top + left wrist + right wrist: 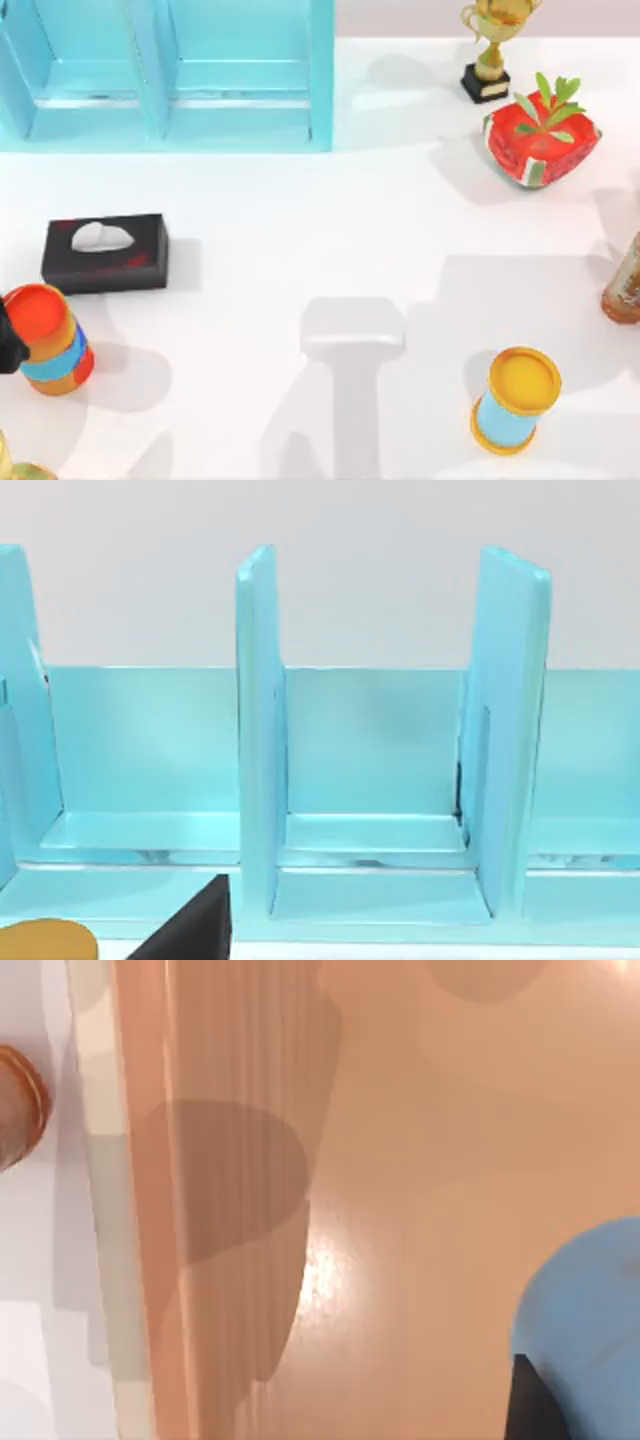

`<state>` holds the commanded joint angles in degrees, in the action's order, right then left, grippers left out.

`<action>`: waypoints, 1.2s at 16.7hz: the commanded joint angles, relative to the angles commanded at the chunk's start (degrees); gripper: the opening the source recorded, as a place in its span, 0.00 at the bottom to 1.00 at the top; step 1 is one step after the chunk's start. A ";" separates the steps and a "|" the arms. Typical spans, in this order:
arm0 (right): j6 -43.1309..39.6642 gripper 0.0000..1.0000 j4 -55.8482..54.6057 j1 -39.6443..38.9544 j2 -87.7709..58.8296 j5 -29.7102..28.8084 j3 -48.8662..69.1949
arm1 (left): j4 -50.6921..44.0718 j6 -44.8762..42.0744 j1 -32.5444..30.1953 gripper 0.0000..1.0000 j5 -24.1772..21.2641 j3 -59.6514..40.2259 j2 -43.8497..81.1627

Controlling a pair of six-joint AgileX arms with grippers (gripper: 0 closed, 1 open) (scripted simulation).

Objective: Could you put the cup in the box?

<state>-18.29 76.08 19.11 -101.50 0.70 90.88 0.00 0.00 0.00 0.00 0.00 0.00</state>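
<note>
A rounded light-blue form, taken to be the cup [590, 1320], is seen in the right wrist view. It lies against a dark finger of the right gripper [527, 1410]. From that contact the gripper is judged to be closed on the cup, though the second finger is hidden. Behind the cup, a smooth peach-toned panel with a raised ribbed edge [210, 1200] is seen. It may be a wall or floor of the box, but this cannot be confirmed.

In the top view, the white surface [300, 250] carries several other things:
- an orange-lidded can [48, 338] at the left
- a yellow-lidded can [515, 400] at the lower right
- a black tissue box [105, 252]
- a trophy [490, 50]
- a red pot with a green plant [542, 140]
- a light-blue divided rack [165, 75] at the far left

A dark shape at the left edge, touching the orange-lidded can, is taken to be the left gripper [10, 345], parked there. Its state cannot be told.

The pick-up is judged to be done, since the cup is off the surface and carried by the right arm. What is left is the lowering into the box, the release and the withdrawal. Whether the cup is already within the box's walls cannot be told.
</note>
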 joint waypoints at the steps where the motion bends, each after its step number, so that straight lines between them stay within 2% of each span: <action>1: -1.22 0.00 0.36 1.23 1.07 0.29 -0.91 | 0.00 0.00 0.00 1.00 0.00 0.00 0.00; 7: -1.89 0.00 0.29 1.77 1.44 0.32 -1.49 | 0.00 0.00 0.00 1.00 0.00 0.00 0.00; 14: -2.87 0.00 -12.37 2.93 -0.18 0.48 -12.35 | 0.00 0.00 0.00 1.00 0.00 0.00 0.00; 19: -3.02 0.00 -13.59 3.06 -0.42 0.51 -13.56 | 0.00 0.00 0.00 1.00 0.00 0.00 0.00; 20: -3.02 0.08 -13.59 3.06 -0.42 0.51 -13.56 | 0.00 0.00 0.00 1.00 0.00 0.00 0.00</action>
<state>-21.31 62.49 22.17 -101.91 1.21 77.32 0.00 0.00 0.00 0.00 0.00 0.00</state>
